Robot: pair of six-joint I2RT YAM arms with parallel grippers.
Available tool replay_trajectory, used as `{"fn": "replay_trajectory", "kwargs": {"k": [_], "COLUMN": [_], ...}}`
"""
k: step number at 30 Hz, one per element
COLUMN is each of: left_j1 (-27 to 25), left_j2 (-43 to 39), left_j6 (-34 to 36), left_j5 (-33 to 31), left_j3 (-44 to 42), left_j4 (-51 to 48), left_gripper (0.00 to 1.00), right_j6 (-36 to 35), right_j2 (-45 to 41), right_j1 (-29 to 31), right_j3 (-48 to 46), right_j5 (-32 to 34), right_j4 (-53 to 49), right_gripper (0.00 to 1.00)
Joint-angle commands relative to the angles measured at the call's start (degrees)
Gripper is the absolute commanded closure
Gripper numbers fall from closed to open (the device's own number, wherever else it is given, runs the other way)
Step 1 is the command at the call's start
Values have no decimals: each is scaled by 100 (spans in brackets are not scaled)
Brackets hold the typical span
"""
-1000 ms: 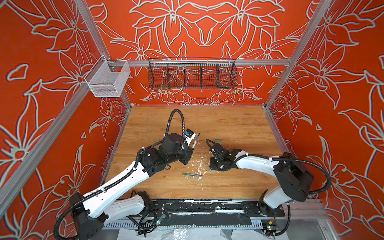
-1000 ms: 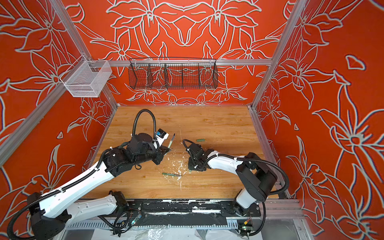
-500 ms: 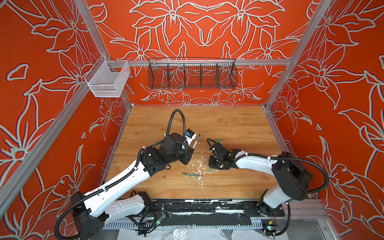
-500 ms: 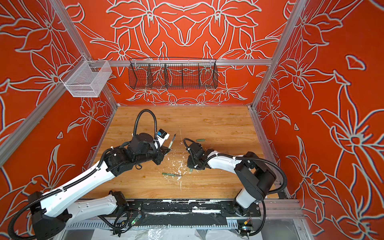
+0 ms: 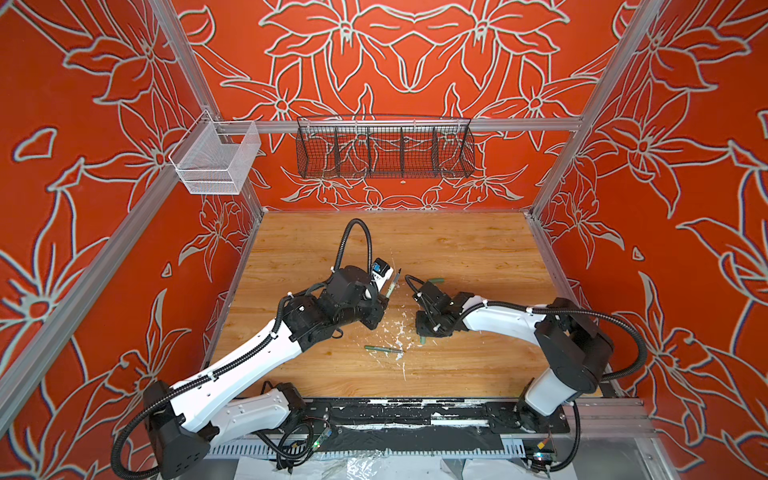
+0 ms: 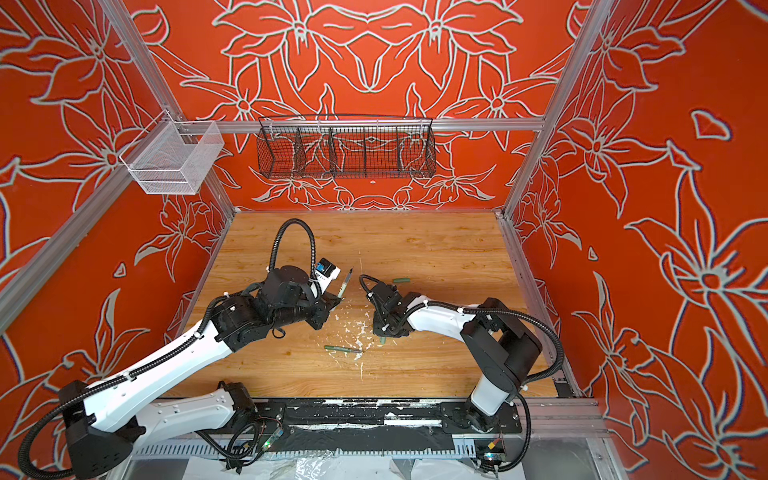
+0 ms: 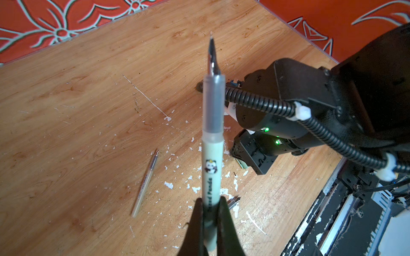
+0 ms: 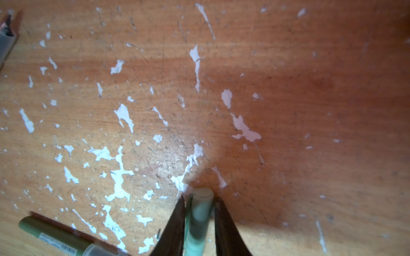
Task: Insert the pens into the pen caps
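My left gripper (image 7: 210, 201) (image 5: 385, 296) is shut on the pale green pen (image 7: 212, 155) (image 5: 392, 283) and holds it above the table, grey tip pointing away from the jaws. My right gripper (image 8: 198, 199) (image 5: 424, 330) is down at the table, its fingers still part open on both sides of the light green pen cap (image 8: 199, 212) (image 5: 423, 340), which lies on the wood. In both top views a dark green pen (image 5: 380, 349) (image 6: 340, 348) lies in front of the two grippers. A tan pen (image 7: 145, 184) shows in the left wrist view. The dark green cap (image 5: 436, 280) lies behind the right wrist.
White paint flecks (image 5: 399, 328) scatter over the wooden table (image 5: 457, 249) between the arms. A black wire basket (image 5: 384, 149) hangs on the back wall and a white mesh basket (image 5: 216, 162) on the left rail. A black base rail (image 5: 415, 415) runs along the table's front edge.
My right gripper's jaws have narrowed around the light green cap, and its wrist has shifted slightly left. The left arm with its pen has stayed put.
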Motion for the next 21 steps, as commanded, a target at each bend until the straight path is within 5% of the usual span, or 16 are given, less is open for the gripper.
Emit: {"fn": "replay_trajectory", "kwargs": {"k": [1,7,13,21], "left_j1": [18,22,18,12], "left_j2": [-44,-19,-70,-169], "left_j6": [-14,-14,-32,-6], "left_j5": [34,51,30,-18], "left_j3": [91,104,76,74], "left_j4": [8,-15,-28,-78], "left_gripper": [100,100,100,100], "right_j6": [-45,-156,-318,-496], "right_j2": [199,322,610,1001], "right_j1": [23,90,314,440], "right_j3": [15,195,655,1025], "right_j5": [206,186,555,913], "right_j4": [-479,-585,-1135,-1767], "right_gripper": [76,76,64,71]}}
